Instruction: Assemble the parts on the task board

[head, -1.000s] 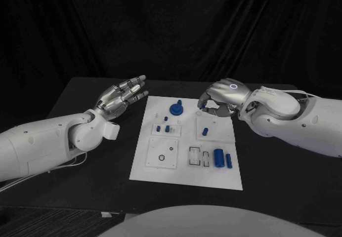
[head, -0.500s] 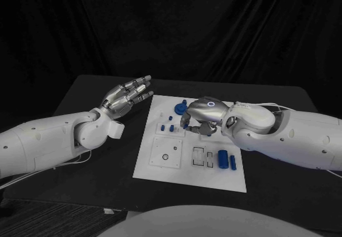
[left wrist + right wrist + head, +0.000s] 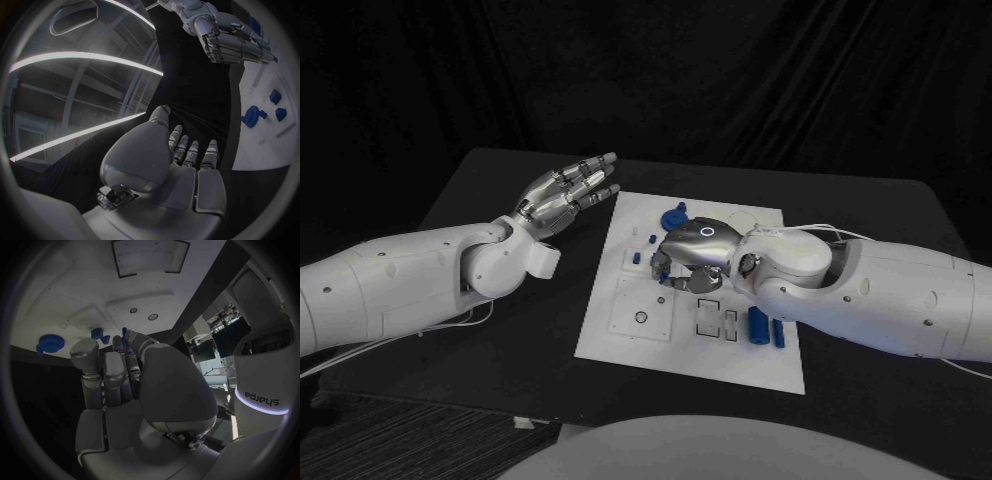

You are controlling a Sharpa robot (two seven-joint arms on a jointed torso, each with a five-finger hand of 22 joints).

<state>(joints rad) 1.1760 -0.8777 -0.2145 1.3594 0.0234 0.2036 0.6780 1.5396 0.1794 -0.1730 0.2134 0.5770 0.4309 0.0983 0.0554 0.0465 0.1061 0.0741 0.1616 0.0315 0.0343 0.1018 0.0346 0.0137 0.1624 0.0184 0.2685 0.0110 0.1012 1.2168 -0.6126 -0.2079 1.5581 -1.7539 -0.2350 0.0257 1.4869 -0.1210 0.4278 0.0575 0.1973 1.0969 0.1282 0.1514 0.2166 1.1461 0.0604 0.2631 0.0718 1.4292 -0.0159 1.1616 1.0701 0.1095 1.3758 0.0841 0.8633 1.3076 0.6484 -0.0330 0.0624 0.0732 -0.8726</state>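
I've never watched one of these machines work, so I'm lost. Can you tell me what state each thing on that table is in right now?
left hand: open, fingers spread, raised beside the board, holding nothing.
right hand: down over the middle of the board, fingers curled; whether it holds a part cannot be told.
task board: flat on the table.
round blue part: at the board's far end, untouched.
two blue cylinders: lying side by side.

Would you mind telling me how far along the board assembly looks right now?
Early stage. Nothing looks clearly finished: blue parts lie loose on the task board. The right hand is lowered over the board's middle, though any grasp is hidden. The left hand hovers open beside the board.
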